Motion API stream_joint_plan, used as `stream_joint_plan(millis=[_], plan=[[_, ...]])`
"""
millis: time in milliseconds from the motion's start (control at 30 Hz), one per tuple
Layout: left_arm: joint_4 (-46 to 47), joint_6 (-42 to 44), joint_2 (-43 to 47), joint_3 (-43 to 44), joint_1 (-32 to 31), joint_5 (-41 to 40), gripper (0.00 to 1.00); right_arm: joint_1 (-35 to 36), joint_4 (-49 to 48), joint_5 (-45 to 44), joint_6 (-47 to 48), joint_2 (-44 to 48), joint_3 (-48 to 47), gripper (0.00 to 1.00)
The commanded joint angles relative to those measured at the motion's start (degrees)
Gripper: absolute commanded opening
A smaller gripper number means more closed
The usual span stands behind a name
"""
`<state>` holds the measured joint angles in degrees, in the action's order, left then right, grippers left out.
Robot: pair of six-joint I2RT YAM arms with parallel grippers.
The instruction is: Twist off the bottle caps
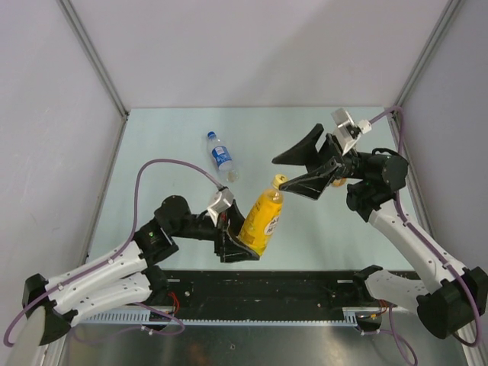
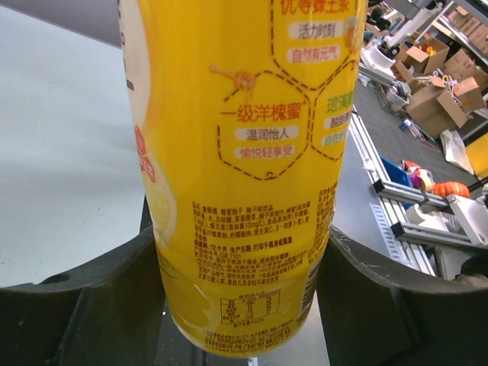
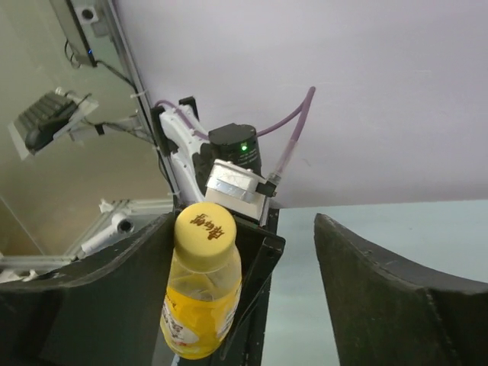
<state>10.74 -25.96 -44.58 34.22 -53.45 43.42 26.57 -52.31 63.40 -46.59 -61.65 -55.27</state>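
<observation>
Over the pale green table [image 1: 152, 145], the left gripper [image 1: 242, 250] clamps the yellow bottle [image 1: 263, 217] low down; the right gripper [image 1: 279, 173] hangs, jaws apart, at the yellow cap [image 3: 204, 226]

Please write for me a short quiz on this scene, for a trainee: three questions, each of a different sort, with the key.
1. True or false: the left end effector grips the yellow bottle at its lower part.
2. How is the right end effector? A) open, near the yellow cap; B) shut on that cap; C) out of view.
3. Fill in: the clear bottle ___ on its side on the table, with neither arm touching it.
Key: 1 true; 2 A; 3 lies.
</observation>
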Motion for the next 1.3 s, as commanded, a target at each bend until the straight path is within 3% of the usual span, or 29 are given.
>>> stream_joint_plan(millis=[0,267,600,1000,1267], plan=[[11.42,1.11,0.44,2.72,2.18,0.50,0.17,-1.26,-3.06,2.37,-5.02,-2.72,1.05,0.81],[-0.99,6.56,5.24,4.94,4.58,-14.88,0.12,-2.07,-2.21,3.19,-4.94,-1.78,1.04,0.97],[-17.27,11.91,5.98,11.55,4.74,-35.10,0.04,-2.78,-0.10,-6.13,-3.25,2.36,1.07,0.99],[-29.63,9.21,-0.13,15.48,3.38,-58.15,0.00,-1.96,24.02,-31.79,6.21,8.70,-0.17,0.99],[-37.45,9.89,-9.96,20.28,-8.30,-79.69,0.00,-1.87,36.48,-35.57,5.50,3.41,-4.78,0.99]])
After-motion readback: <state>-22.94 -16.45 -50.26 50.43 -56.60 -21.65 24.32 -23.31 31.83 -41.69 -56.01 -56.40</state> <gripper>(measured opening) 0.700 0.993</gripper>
